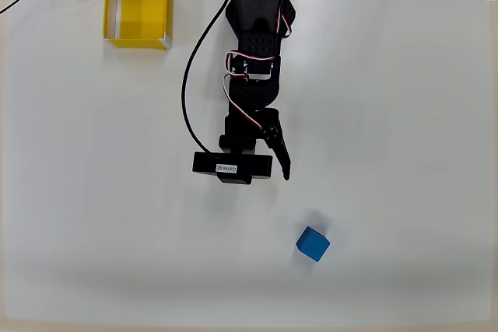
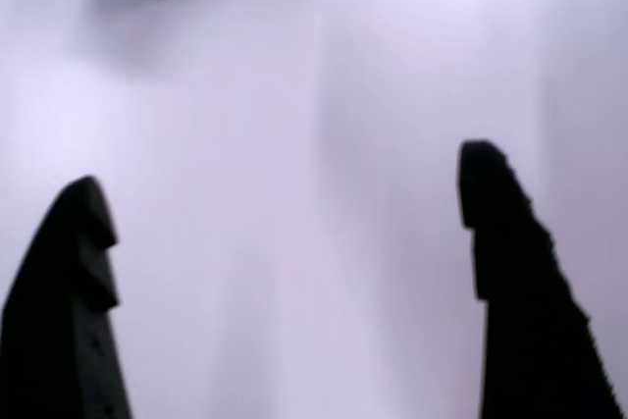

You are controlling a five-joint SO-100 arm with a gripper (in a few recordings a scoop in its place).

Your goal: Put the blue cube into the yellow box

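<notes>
Box (image 1: 138, 13): far left of the table (image 1: 405, 114), empty. Gripper (image 1: 272, 162): centre, overhead view; jaws wide, holding nothing; arm reaches from the far edge, fingers pointing toward the near edge. Cube (image 1: 313, 243): near, right of the gripper, well apart, turned askew. Approach advice: shift right and nearer, centre the cube between the fingers, square to its faces, then descend.
</notes>
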